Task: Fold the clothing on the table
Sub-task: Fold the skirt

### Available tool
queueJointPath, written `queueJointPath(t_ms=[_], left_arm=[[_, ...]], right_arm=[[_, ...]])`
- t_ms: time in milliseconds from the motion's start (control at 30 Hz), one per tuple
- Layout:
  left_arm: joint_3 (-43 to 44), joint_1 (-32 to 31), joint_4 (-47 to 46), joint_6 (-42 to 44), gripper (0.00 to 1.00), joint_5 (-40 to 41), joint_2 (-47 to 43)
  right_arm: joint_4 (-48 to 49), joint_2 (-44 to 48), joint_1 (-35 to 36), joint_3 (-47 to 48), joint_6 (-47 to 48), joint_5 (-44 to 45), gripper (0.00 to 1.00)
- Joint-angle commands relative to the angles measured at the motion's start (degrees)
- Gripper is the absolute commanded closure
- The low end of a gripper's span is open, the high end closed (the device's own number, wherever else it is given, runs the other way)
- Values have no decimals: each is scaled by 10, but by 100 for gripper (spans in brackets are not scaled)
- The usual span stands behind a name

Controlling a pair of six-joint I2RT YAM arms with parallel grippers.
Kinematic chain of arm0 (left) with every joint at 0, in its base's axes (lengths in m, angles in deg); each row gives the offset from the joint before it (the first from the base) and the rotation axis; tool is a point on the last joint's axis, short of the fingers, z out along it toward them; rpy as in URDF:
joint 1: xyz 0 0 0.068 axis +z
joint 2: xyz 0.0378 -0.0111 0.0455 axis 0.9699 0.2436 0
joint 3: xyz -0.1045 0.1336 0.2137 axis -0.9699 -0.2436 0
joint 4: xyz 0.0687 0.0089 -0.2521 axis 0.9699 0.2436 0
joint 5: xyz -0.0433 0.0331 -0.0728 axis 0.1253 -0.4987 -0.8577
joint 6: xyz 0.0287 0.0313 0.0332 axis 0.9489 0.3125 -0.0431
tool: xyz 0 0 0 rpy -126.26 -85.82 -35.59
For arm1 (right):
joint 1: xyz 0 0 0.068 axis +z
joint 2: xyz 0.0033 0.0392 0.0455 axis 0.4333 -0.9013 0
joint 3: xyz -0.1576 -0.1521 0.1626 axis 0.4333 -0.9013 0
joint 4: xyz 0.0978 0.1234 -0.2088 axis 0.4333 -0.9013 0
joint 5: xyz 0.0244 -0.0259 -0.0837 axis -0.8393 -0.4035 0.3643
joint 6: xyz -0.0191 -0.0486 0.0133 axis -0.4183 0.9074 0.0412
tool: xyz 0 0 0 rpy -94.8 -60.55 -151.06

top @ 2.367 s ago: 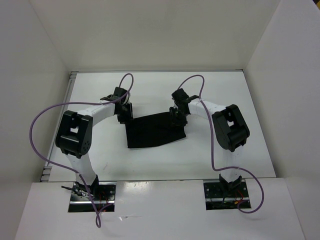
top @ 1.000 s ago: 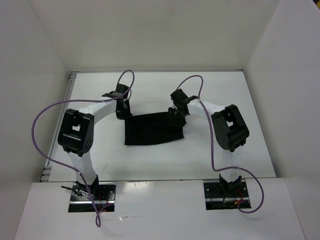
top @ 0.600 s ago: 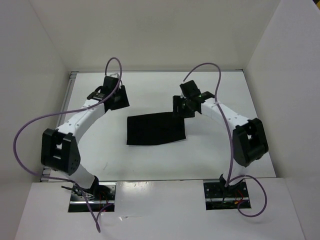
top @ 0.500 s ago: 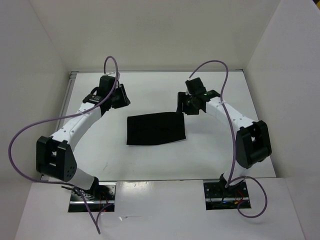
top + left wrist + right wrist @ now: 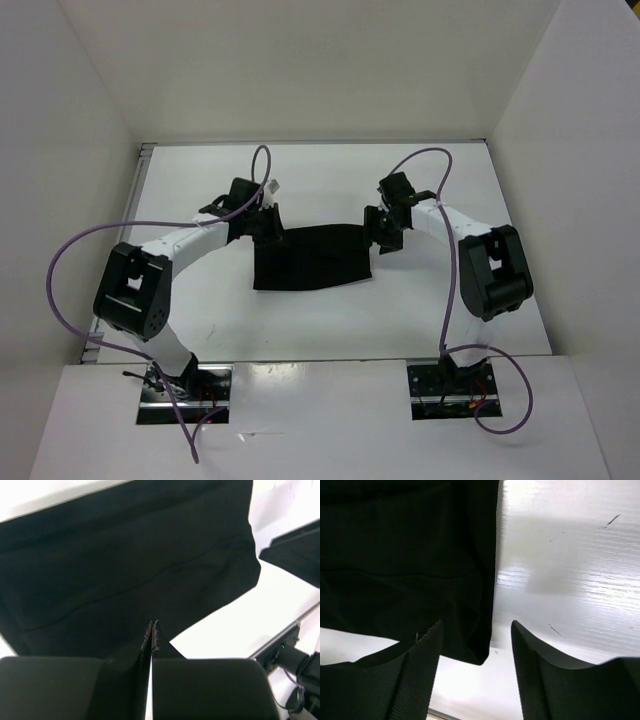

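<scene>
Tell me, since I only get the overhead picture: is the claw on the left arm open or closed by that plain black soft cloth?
Observer: In the left wrist view the left gripper is shut, with its fingertips pressed together at the edge of the plain black soft cloth. I cannot tell whether any fabric is pinched.
Operator: And the other claw?
Observer: In the right wrist view the right gripper is open. One finger is over the cloth, the other over the glossy white table.
</scene>
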State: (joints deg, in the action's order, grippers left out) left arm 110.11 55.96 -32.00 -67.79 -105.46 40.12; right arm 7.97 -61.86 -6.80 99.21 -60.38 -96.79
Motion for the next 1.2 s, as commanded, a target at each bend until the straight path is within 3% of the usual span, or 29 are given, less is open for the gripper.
queueJointPath(t_ms=[0,400,633,733,967,1167], left_arm=[[2,-14,-31,-10,96,-36,8],[13,-87,16,31,98,-51,15],[25,-113,85,63,99,6,43],[25,-120,92,69,100,13,49],[14,-125,67,75,100,-103,87],[41,-125,83,69,100,-83,143]], right_arm=[[35,-13,-21,-13,7,-56,39],[66,-95,-50,-19,-4,-143,54],[84,-125,-61,-25,-16,-194,81],[90,-131,-61,-25,-21,-199,100],[95,-131,-61,-25,-21,-194,100],[95,-131,-61,-30,-21,-194,100]])
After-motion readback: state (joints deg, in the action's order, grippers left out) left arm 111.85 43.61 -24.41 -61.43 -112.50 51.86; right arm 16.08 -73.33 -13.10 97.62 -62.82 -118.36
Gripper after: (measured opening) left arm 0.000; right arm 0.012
